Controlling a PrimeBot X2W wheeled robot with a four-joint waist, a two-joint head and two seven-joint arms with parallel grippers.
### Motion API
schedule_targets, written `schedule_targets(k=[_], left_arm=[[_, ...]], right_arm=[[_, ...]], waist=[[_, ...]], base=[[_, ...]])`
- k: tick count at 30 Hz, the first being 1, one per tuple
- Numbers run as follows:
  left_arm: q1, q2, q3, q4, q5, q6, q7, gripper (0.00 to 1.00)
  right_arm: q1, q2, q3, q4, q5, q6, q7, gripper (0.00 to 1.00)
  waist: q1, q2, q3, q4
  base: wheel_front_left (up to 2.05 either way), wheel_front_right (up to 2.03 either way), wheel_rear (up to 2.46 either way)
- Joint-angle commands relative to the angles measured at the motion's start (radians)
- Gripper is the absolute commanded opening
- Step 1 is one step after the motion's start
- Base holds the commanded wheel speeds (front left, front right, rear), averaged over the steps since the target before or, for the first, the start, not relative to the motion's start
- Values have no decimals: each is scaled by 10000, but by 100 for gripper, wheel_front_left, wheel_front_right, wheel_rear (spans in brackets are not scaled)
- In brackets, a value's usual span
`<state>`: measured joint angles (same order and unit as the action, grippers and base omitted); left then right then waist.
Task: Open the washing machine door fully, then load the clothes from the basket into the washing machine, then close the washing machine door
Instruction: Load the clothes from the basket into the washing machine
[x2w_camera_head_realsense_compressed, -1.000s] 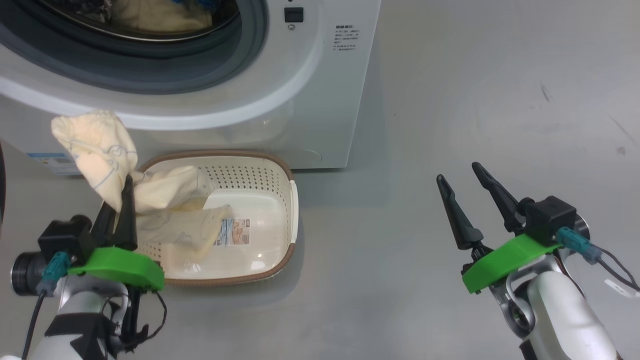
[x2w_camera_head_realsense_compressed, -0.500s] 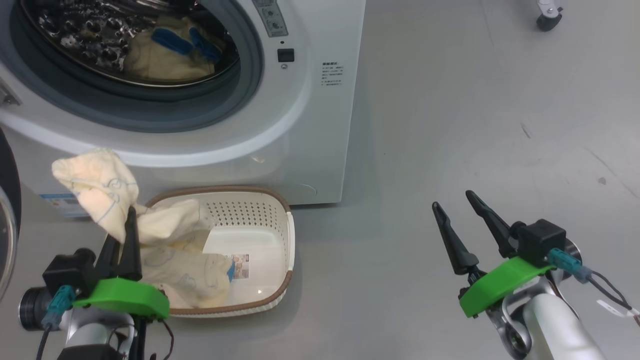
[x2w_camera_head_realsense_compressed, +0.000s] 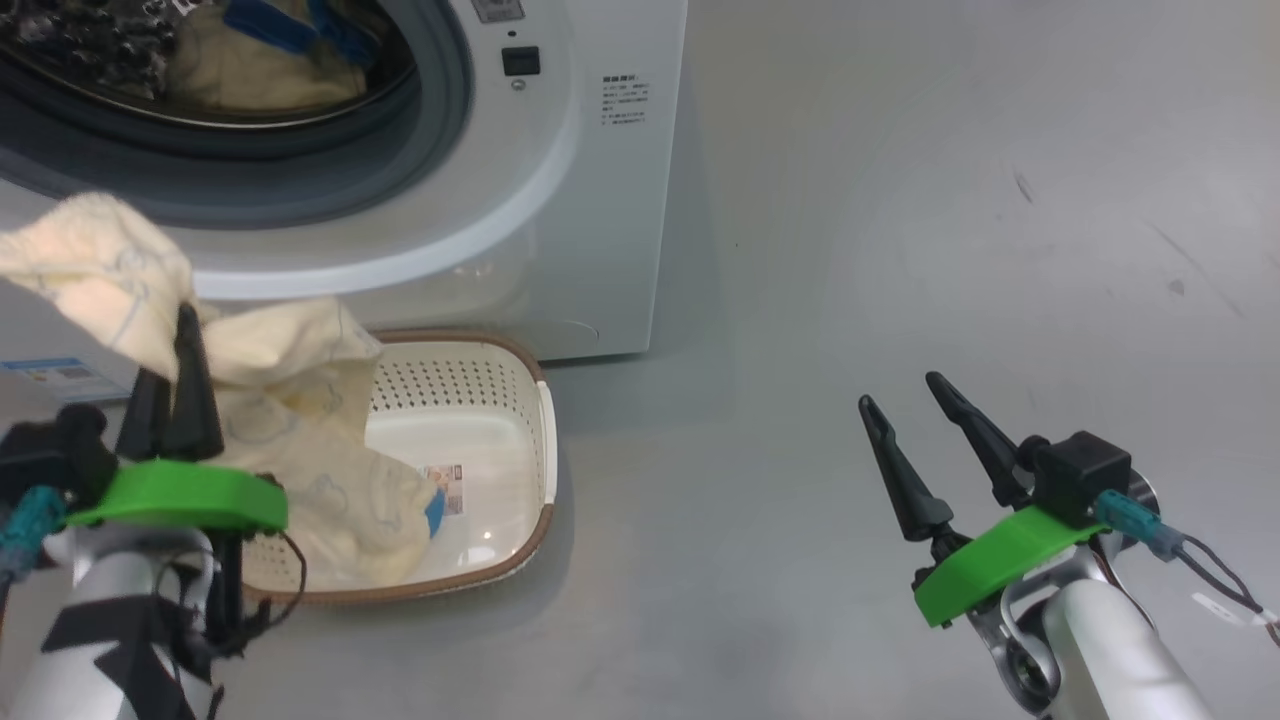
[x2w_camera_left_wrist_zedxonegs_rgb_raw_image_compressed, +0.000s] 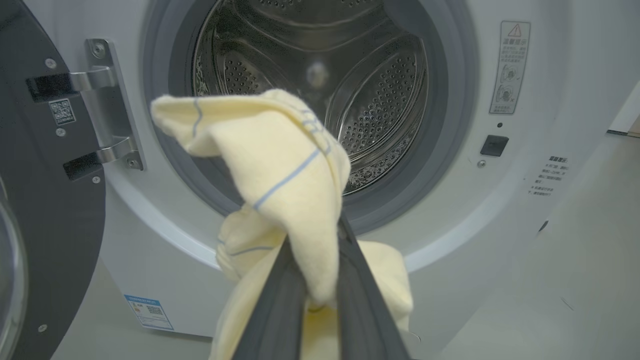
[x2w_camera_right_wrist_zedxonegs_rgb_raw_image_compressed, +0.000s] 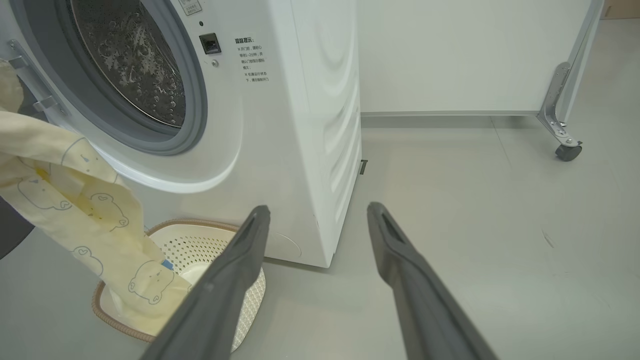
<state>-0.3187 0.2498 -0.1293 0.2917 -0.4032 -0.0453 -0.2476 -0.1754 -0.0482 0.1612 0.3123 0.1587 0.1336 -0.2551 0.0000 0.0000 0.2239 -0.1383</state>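
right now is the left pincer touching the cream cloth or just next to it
Touching. The left wrist view shows the left pincer shut on the cream cloth, with a fold squeezed between its two dark fingers.

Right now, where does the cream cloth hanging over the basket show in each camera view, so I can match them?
Head view: cream cloth at the left, draping down into the basket.
Left wrist view: cloth at centre, in front of the drum.
Right wrist view: cloth at the left edge, its tail in the basket.
Shared landmark: the small black square socket right of the drum, in all three.
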Motion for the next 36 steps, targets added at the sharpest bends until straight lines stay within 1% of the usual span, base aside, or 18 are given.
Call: schedule_targets(k=[1,7,11,18,23,25,28,31,32,34,36], left_arm=[[-952,490,537,-357,-98,-106,-115,0],[-2605,1019,835,-203,-272,-238,111,0],[-3984,1342,966,52,-519,-388,425,0],[-6413,2058,759,1133,-843,-696,1196,0],[-8340,2551,665,2094,-1175,-794,1653,0],[-9152,2938,307,2432,-876,-818,1786,0],[-10313,3314,-215,2908,-802,-842,2077,0],[-11409,3652,-707,3292,-1159,-848,2495,0],[-11409,3652,-707,3292,-1159,-848,2495,0],[-12117,3936,-1047,3466,-1107,-850,2505,0],[-12854,4094,-1184,3682,-1131,-850,2328,0]], right_arm=[[-485,-20,159,-354,76,-29,-67,100],[-882,-20,145,-550,203,-29,-67,100],[-1130,-20,213,-717,312,-29,-67,100],[-1493,-20,382,-975,653,-29,-67,100],[-1726,-20,542,-1171,919,-29,-67,100],[-1831,-20,676,-1277,1007,-29,-67,100],[-1927,-20,826,-1424,1157,-29,-67,100],[-2031,-20,943,-1484,1348,-29,-67,100],[-2031,-20,943,-1484,1348,-29,-67,100],[-2086,-20,1077,-1457,1433,-29,-67,100],[-2146,-20,1207,-1445,1513,-29,-67,100]], waist=[[0,0,640,-235],[0,0,1856,-656],[0,0,2672,-922],[0,0,4006,-1391],[0,0,4992,-1686],[0,0,5374,-1803],[0,0,5796,-1967],[0,0,6161,-2138],[0,0,6161,-2138],[0,0,6332,-2195],[0,0,6464,-2251]], base=[[0,0,0],[0,0,0],[0,0,0],[0,0,0],[0,0,0],[0,0,0],[0,0,0],[0,0,0],[0,0,0],[0,0,0],[0,0,0]])
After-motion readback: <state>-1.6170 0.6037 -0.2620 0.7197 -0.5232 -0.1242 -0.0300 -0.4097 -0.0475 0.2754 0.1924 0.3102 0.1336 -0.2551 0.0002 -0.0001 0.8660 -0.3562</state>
